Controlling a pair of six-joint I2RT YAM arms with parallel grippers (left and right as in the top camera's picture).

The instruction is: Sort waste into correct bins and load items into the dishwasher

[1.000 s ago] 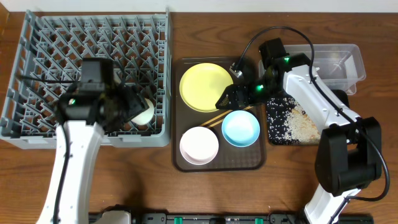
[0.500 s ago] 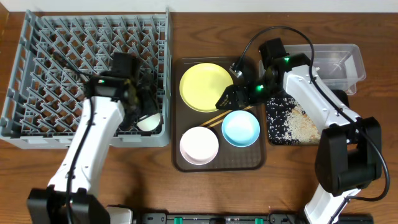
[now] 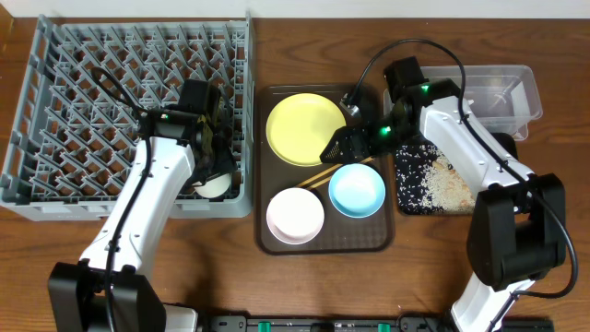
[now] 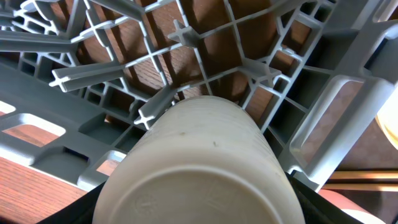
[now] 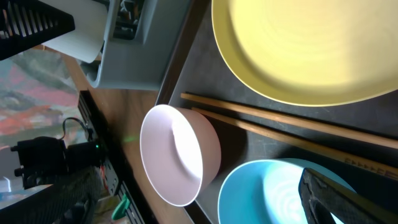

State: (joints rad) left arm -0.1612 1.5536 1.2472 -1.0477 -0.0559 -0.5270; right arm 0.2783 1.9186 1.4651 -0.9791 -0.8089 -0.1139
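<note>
My left gripper (image 3: 214,171) is shut on the small cream cup (image 3: 215,186), holding it inside the near right corner of the grey dish rack (image 3: 92,111). In the left wrist view the cup (image 4: 199,162) fills the space between my dark fingers (image 4: 316,200), just above the rack's pegs. My right gripper (image 3: 337,149) hangs open over the brown tray, between the yellow plate (image 3: 304,129) and the light blue bowl (image 3: 357,190). The chopsticks (image 5: 292,127) lie between those two. The white bowl (image 3: 295,215) sits at the tray's near left.
The brown serving tray (image 3: 277,242) stands in the middle. To its right, a black tray (image 3: 415,166) holds white rice scraps (image 3: 447,189). The clear tub (image 3: 502,92) stands behind it. Bare wooden table runs along the front.
My left arm has swung right and lowered the cup toward the rack's near right corner. The right arm and the dishes on the tray have not moved.
</note>
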